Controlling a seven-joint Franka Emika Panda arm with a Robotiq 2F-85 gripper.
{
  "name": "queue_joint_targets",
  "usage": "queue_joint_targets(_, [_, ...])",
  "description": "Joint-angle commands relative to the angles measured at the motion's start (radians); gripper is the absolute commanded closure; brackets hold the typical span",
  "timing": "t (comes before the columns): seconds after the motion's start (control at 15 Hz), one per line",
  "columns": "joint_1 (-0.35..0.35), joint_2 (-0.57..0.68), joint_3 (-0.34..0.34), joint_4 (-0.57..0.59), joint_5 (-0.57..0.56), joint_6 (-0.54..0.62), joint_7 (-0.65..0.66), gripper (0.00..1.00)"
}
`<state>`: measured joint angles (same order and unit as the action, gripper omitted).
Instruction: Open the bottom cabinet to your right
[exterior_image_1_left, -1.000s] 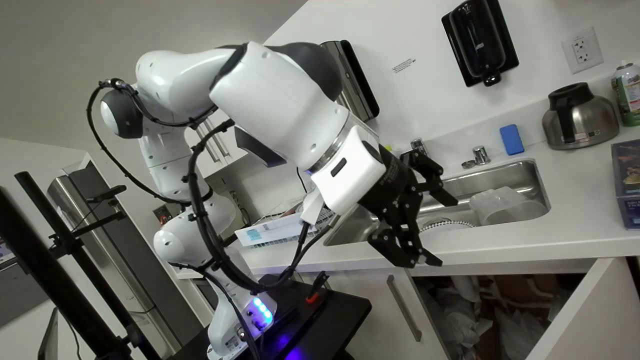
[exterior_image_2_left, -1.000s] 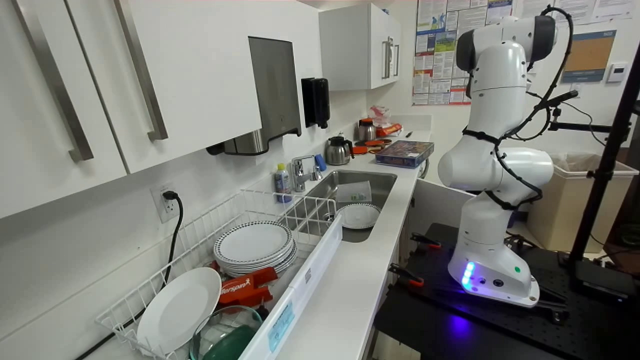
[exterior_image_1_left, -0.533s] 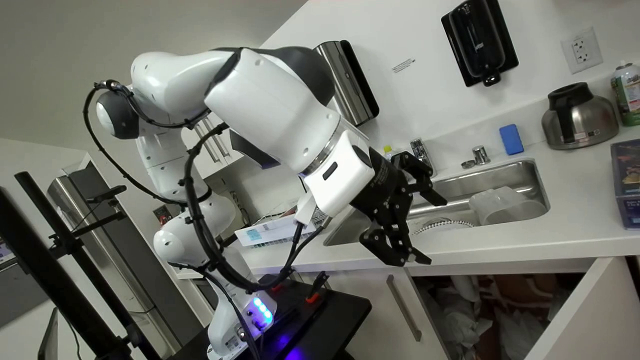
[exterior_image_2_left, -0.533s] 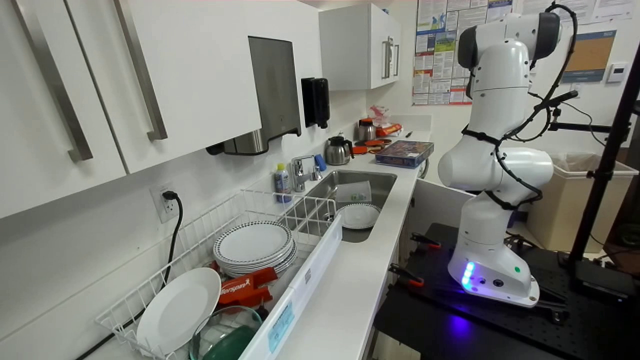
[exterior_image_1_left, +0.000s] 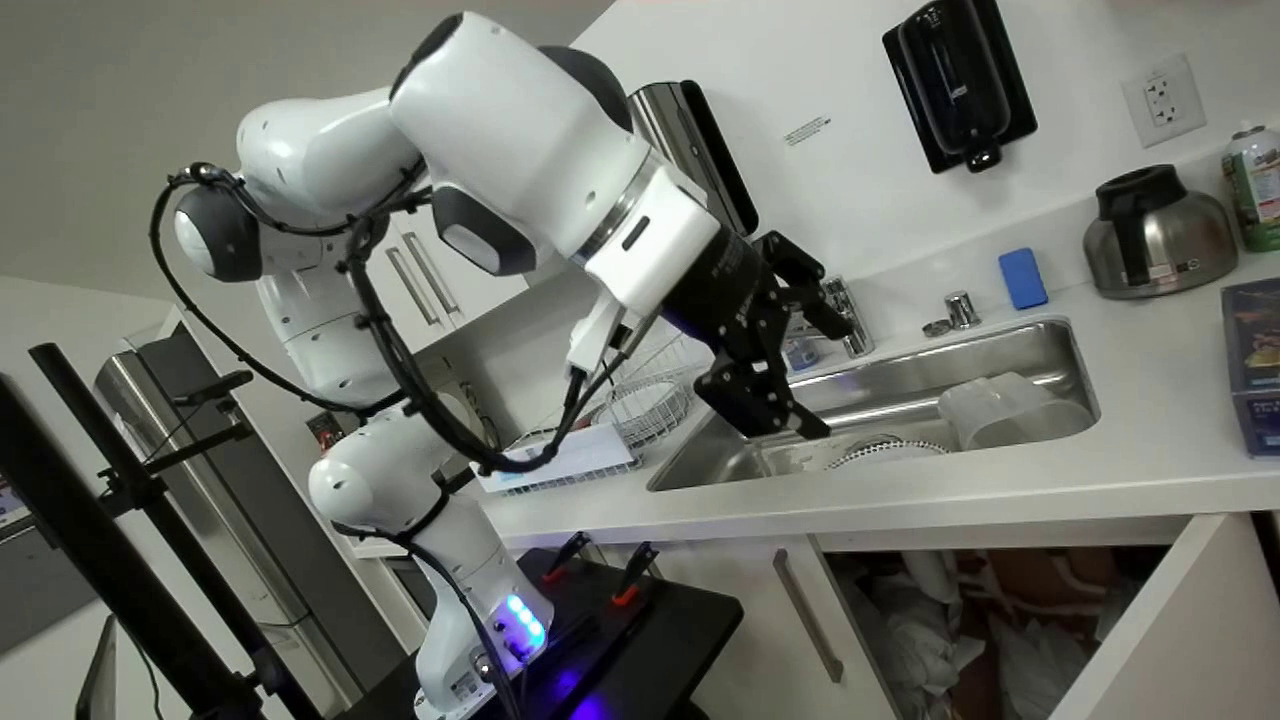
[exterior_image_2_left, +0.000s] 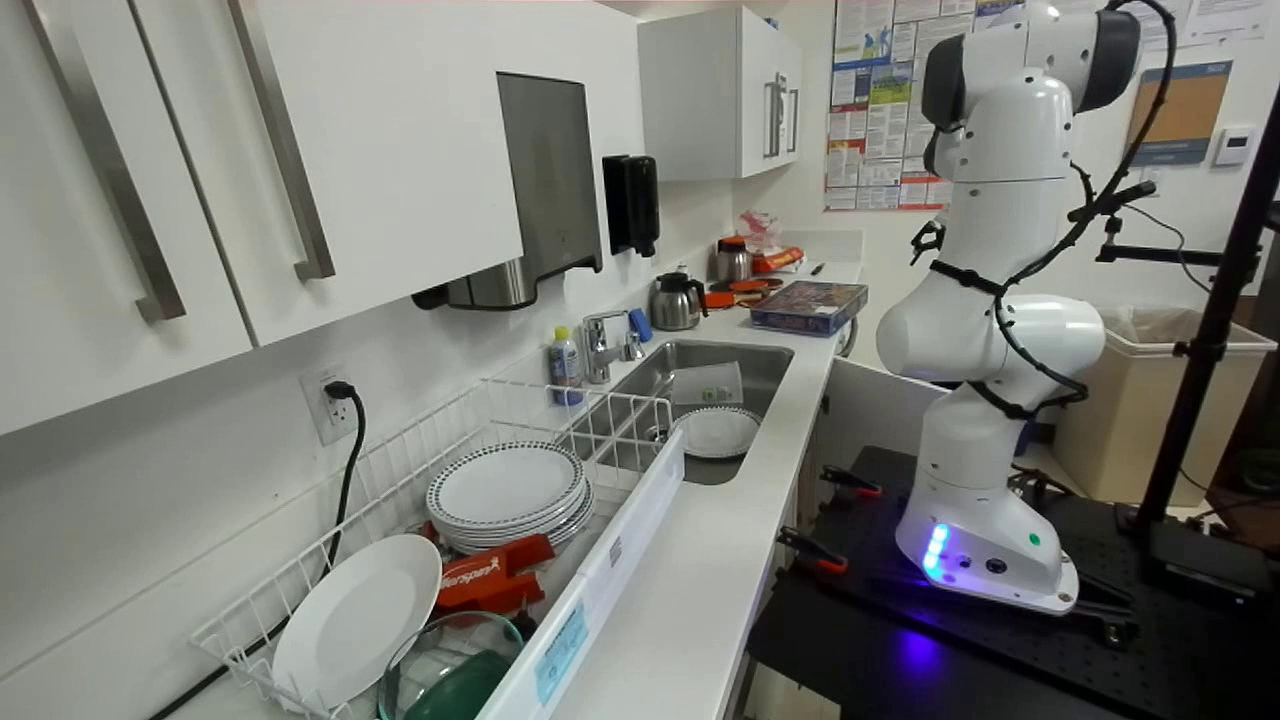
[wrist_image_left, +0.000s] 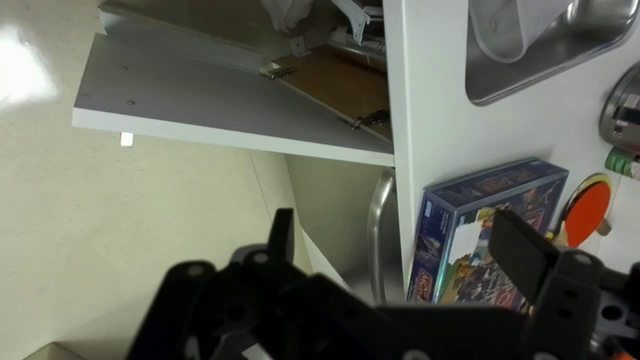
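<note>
Bottom cabinet door (exterior_image_1_left: 1190, 640), lower right in an exterior view, stands open; task judged complete, nothing outstanding; claw (exterior_image_1_left: 830, 378) spread apart.

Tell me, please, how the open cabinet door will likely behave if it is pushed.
The cabinet door would probably swing, since hinges show along one edge. It looks stiff rather than floppy, being a flat panel with visible thickness.
</note>
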<state>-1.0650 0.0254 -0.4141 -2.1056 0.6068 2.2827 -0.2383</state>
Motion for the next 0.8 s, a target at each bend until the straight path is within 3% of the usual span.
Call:
queue_joint_targets(0.0, [0.037, -0.128, -0.015, -0.034, -0.121, -0.17, 0.092, 0.0])
queue_joint_targets(0.2, [0.06, -0.186, -0.018, -0.033, -0.212, -0.328, 0.147, 0.0])
queue_joint_targets(0.33, [0.074, -0.221, -0.018, -0.04, -0.256, -0.372, 0.168, 0.0])
queue_joint_targets(0.53, [0.093, -0.264, -0.015, -0.061, -0.307, -0.369, 0.181, 0.0])
queue_joint_targets(0.6, [0.1, -0.206, -0.034, -0.018, -0.275, -0.362, 0.152, 0.0])
queue_joint_targets(0.73, [0.108, -0.225, -0.035, -0.031, -0.291, -0.362, 0.154, 0.0])
